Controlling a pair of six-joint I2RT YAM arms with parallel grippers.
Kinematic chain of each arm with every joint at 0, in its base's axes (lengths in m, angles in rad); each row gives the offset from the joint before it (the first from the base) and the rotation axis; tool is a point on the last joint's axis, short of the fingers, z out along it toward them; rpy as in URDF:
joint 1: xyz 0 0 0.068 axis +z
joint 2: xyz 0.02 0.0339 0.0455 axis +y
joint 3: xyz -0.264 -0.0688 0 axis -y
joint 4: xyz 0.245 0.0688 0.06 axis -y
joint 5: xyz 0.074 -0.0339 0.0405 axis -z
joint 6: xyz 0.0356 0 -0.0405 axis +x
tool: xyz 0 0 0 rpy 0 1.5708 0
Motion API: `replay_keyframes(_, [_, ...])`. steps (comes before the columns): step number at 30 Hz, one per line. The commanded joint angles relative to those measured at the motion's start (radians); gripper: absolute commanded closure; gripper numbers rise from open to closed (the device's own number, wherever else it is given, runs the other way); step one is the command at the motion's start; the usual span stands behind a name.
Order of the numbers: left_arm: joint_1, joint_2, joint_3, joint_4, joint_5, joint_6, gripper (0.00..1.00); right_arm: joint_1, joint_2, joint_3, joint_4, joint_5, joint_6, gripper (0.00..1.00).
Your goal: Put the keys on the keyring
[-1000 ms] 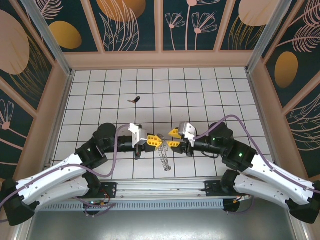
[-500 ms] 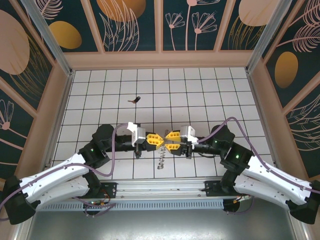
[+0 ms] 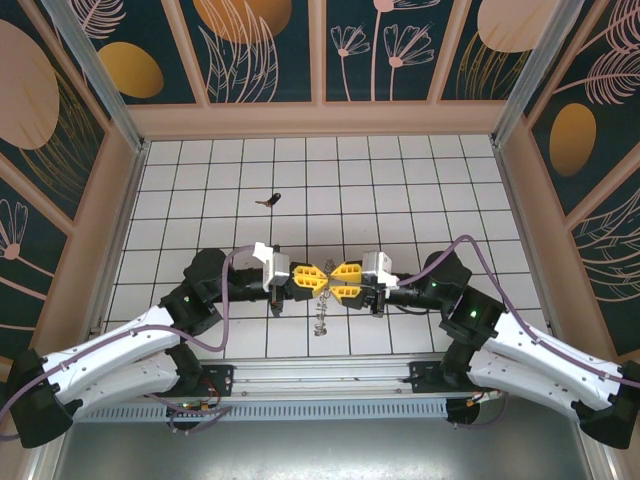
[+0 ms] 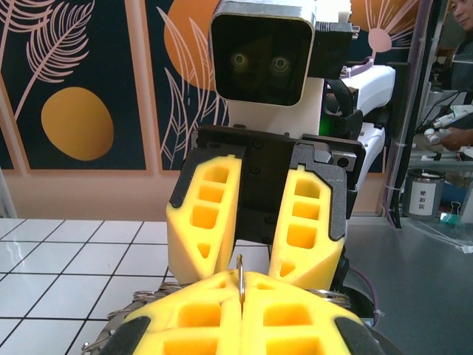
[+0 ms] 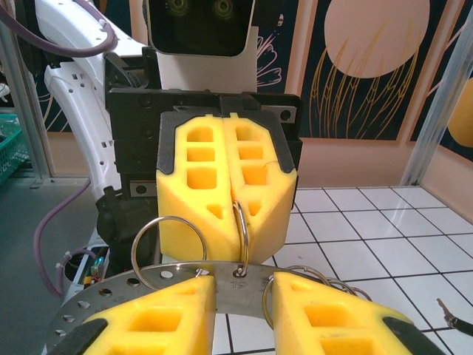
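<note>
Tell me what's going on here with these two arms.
The two arms meet nose to nose over the near middle of the white tiled table. The left gripper is shut on one thin loop of the floppy grey metal keyring, which dangles beneath. The right gripper is open, its yellow fingers apart around the ring's flat band. The small dark key lies alone on the tiles farther back, not yet threaded on.
</note>
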Motion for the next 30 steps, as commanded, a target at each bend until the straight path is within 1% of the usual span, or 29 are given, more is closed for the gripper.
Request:
replay_keyframes(1, [-0.012, 0.028, 0.023, -0.037, 0.035, 0.018, 1.00, 0.009, 0.008, -0.010, 0.096, -0.044, 0.010, 0.74])
replay_keyframes(7, [-0.012, 0.035, 0.035, -0.089, 0.026, 0.048, 1.00, 0.009, 0.000, -0.015, 0.102, -0.048, 0.011, 0.78])
replay_keyframes(11, [-0.011, 0.036, 0.037, -0.113, 0.024, 0.060, 1.00, 0.009, -0.001, -0.017, 0.108, -0.052, 0.013, 0.78])
replay_keyframes(20, [-0.011, 0.035, 0.034, -0.137, 0.013, 0.078, 1.00, 0.007, -0.010, -0.026, 0.137, -0.049, 0.027, 0.77])
replay_keyframes(23, [-0.011, 0.030, 0.035, -0.144, 0.008, 0.081, 1.00, 0.006, -0.025, -0.031, 0.140, -0.046, 0.032, 0.75])
replay_keyframes(30, [-0.011, 0.028, 0.035, -0.144, 0.007, 0.087, 1.00, 0.003, -0.050, -0.040, 0.143, -0.012, 0.038, 0.74])
